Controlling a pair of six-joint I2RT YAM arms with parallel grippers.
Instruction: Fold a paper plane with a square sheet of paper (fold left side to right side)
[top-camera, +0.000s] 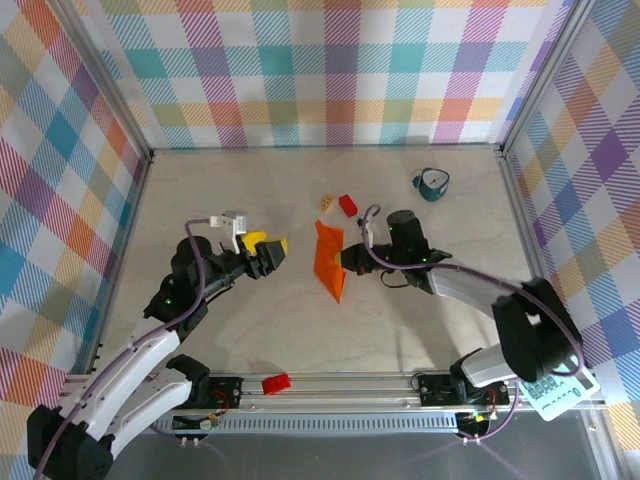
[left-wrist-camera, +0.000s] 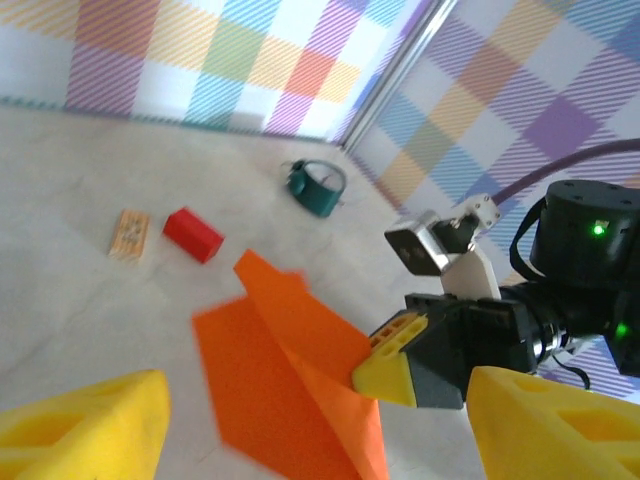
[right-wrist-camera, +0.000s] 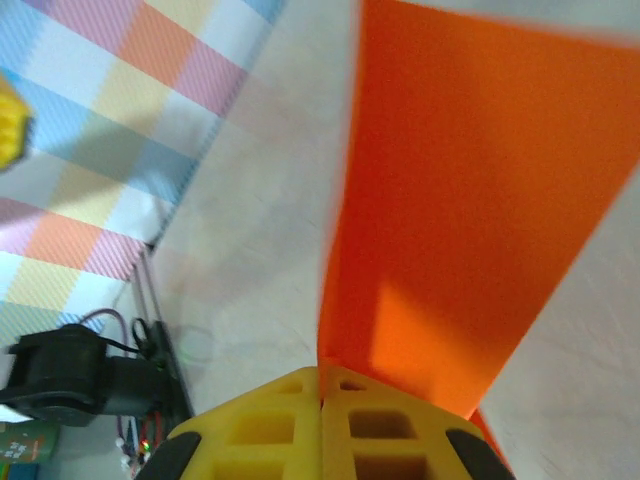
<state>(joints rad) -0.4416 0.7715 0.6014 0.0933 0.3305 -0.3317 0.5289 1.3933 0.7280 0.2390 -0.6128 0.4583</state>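
While the right gripper (top-camera: 347, 259) pinches the orange paper (top-camera: 327, 266), the left gripper (top-camera: 272, 247) stands spread, paper just to its right.

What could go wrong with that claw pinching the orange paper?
The right gripper pinches the paper by its edge, so a tug might tear or crumple it. The left gripper hangs open off the paper; nothing pins it, so it could slide and skew the crease. The red block lies near one corner and might get bumped.
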